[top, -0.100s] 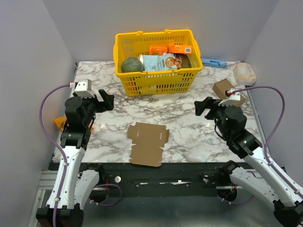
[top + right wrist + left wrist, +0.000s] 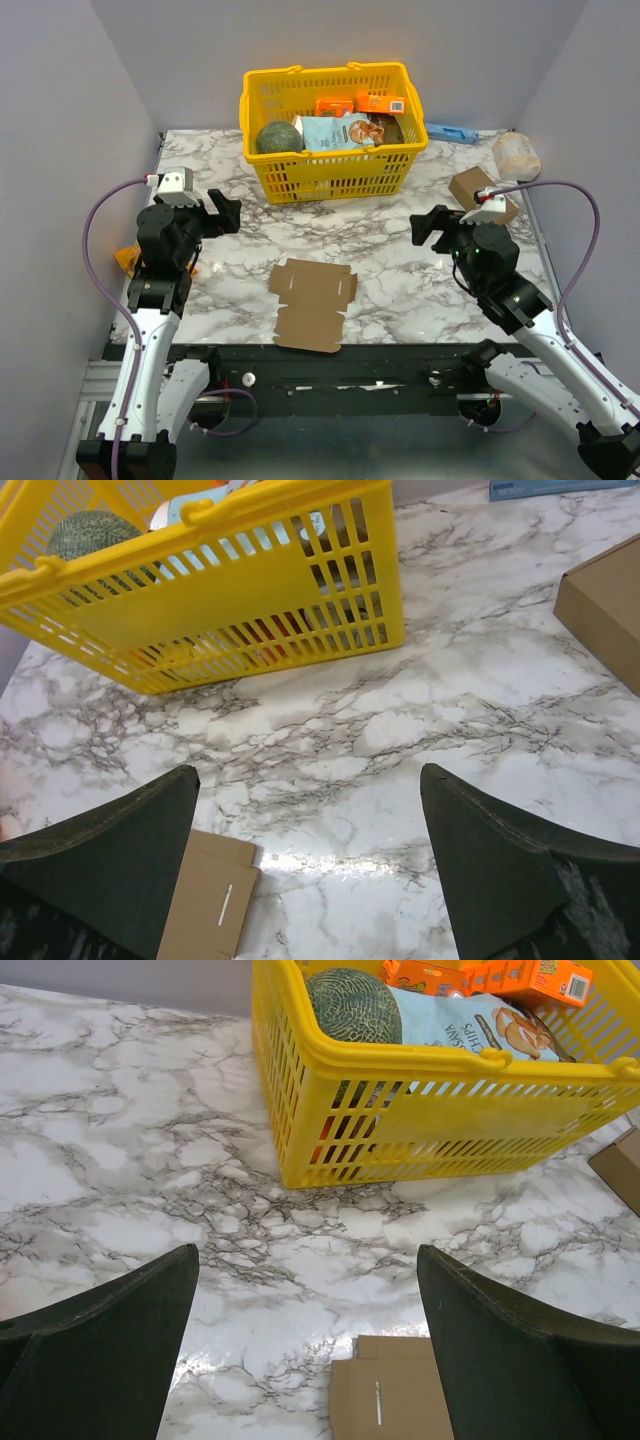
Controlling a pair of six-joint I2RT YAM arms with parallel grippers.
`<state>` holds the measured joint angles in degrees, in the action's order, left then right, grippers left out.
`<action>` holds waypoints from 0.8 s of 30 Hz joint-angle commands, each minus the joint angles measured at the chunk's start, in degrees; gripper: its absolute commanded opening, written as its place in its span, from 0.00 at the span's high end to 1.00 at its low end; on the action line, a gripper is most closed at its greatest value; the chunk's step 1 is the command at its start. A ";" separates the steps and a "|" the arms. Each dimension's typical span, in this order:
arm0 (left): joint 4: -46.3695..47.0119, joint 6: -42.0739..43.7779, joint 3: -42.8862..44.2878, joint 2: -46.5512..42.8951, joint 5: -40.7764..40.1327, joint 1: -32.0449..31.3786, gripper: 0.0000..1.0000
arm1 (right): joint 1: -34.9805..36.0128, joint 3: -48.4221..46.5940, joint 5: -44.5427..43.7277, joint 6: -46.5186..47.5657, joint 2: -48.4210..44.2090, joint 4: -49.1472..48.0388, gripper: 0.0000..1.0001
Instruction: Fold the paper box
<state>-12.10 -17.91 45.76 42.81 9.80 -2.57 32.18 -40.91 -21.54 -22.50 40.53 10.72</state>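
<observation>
The paper box (image 2: pixel 312 303) lies flat by the middle of the table's (image 2: pixel 400 290) near edge; our left tool (image 2: pixel 226 213) and right tool (image 2: pixel 428 226) hang spread and empty on either side, likely to take one flap each.

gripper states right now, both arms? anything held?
Left gripper: open, holding nothing.
Right gripper: open, holding nothing.
The paper box lies flat between them, and neither gripper touches it.

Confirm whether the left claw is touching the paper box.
Apart. The top view shows bare marble table between the open left claw and the flat paper box.
</observation>
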 commanded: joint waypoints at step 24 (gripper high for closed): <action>-1.08 1.65 0.21 2.01 3.82 -0.07 0.01 | 16.41 2.94 19.17 -25.38 22.11 6.33 0.24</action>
<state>-12.05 -17.63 45.74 43.90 12.47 -2.59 43.42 -39.20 -2.61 -40.16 58.24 14.96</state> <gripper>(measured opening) 0.988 0.765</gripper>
